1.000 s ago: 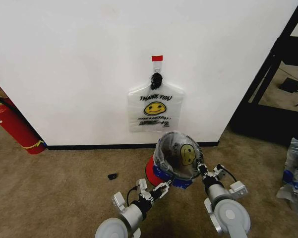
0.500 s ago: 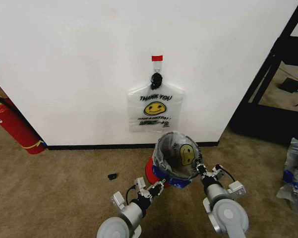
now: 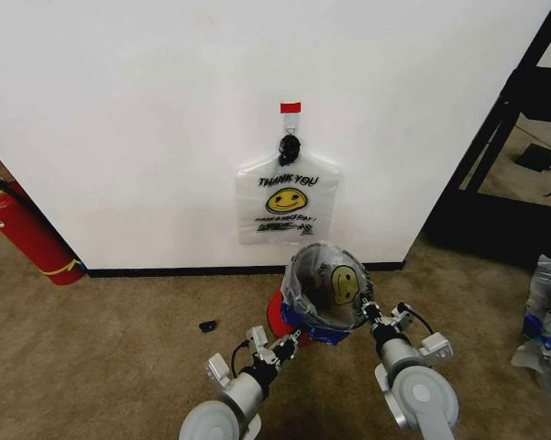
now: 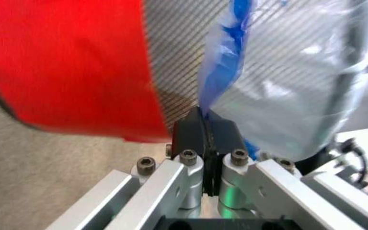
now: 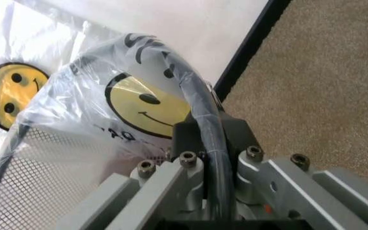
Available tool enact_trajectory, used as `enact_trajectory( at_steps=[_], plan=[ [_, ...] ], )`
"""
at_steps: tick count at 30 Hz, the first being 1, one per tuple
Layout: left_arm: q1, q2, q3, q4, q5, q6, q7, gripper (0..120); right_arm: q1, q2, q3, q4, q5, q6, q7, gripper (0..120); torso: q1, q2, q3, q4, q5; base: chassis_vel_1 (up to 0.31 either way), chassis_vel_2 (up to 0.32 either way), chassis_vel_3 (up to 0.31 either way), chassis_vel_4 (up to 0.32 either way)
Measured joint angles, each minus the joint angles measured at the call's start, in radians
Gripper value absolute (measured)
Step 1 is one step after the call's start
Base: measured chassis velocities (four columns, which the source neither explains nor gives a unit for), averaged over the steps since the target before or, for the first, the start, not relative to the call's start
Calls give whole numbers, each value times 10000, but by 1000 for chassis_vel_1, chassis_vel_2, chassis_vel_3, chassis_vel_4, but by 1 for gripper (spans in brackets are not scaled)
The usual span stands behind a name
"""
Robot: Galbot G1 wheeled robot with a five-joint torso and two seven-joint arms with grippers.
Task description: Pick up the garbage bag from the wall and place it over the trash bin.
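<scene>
With the garbage bag already lining the trash bin, the left pincer pinched its blue-taped hem and the right pincer clamped the bagged rim between them, so releasing probably remained.

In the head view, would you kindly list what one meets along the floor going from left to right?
Red fire extinguisher → small black scrap on the carpet → left gripper → trash bin lined with a garbage bag → right gripper → heap of crumpled clear plastic bags.
</scene>
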Motion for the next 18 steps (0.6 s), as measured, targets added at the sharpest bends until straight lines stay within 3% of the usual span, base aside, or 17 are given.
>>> enact_trajectory(
  at_steps=[10, 18],
  plan=[
    [-175, -322, 123, 511, 215, -36, 29, 0, -118, 44, -74, 133, 74, -73, 17, 0, 0, -3, 0, 1, 1, 0, 0, 0, 0],
    [-458, -478, 238, 1567, 842, -62, 83, 0, -123, -19, -143, 86, 30, -141, 57, 0, 0, -3, 0, 1, 5, 0, 0, 0, 0]
  ],
)
